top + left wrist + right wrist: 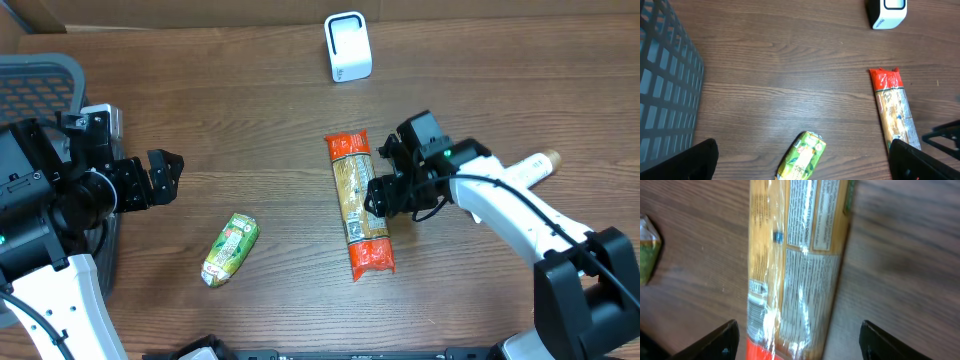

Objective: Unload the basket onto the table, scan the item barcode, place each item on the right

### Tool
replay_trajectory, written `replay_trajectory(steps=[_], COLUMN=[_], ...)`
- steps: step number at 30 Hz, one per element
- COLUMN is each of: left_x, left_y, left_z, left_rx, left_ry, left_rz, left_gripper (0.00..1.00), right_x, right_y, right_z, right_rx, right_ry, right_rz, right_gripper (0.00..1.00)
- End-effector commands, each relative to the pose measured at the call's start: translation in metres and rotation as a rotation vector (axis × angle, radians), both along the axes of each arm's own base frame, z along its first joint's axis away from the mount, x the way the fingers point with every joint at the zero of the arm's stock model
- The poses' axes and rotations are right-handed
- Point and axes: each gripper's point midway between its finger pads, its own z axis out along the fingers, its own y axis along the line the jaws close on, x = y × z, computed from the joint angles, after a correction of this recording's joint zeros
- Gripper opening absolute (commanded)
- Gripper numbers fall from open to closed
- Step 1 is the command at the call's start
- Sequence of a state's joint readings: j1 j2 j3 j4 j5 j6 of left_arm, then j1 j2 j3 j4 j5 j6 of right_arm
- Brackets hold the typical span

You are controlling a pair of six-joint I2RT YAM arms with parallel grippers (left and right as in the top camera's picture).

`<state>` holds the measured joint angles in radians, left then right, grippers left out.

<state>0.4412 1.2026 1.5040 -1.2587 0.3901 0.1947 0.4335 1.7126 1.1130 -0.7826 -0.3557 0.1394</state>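
Observation:
A long clear pasta packet [358, 205] with orange-red ends lies lengthwise mid-table. My right gripper [378, 198] is at its right side, low over its middle. In the right wrist view the gripper [798, 326] is open; its dark fingers [725, 340] stand either side of the packet [800, 270] with gaps, touching nothing. A striped patch like a barcode [755, 314] shows near the packet's left edge. The white scanner [347, 46] stands at the back. My left gripper [166, 174] is wide open and empty, far to the left, with a green packet [802, 156] below it.
A grey mesh basket [40, 85] sits at the far left, beside my left arm. The green packet [230, 248] lies on the table front left of the pasta. A white object with a tan end [541, 163] pokes out behind my right arm.

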Motion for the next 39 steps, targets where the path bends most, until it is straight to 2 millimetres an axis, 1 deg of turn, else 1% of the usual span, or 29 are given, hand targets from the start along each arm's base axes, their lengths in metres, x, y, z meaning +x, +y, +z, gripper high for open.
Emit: replay_trajectory(steps=[1, 5, 7, 39], left_x=[0.001, 0.001, 0.001, 0.001], left_y=[-0.001, -0.001, -0.001, -0.001], left_z=[0.002, 0.002, 0.002, 0.002], left_rx=[0.003, 0.003, 0.003, 0.003], left_ry=[-0.013, -0.014, -0.013, -0.014], left_rz=[-0.022, -0.022, -0.022, -0.022], left_gripper=[1.0, 1.0, 1.0, 1.0], right_x=[-0.002, 0.012, 0.012, 0.012], right_y=[0.009, 0.015, 0.019, 0.018], right_z=[-0.013, -0.027, -0.035, -0.036], right_rx=[0.061, 0.08, 0.093, 0.088], right_ry=[-0.03, -0.064, -0.048, -0.047], right_rz=[0.034, 0.028, 0.03, 0.029], right_gripper=[0.77, 0.77, 0.77, 0.77])
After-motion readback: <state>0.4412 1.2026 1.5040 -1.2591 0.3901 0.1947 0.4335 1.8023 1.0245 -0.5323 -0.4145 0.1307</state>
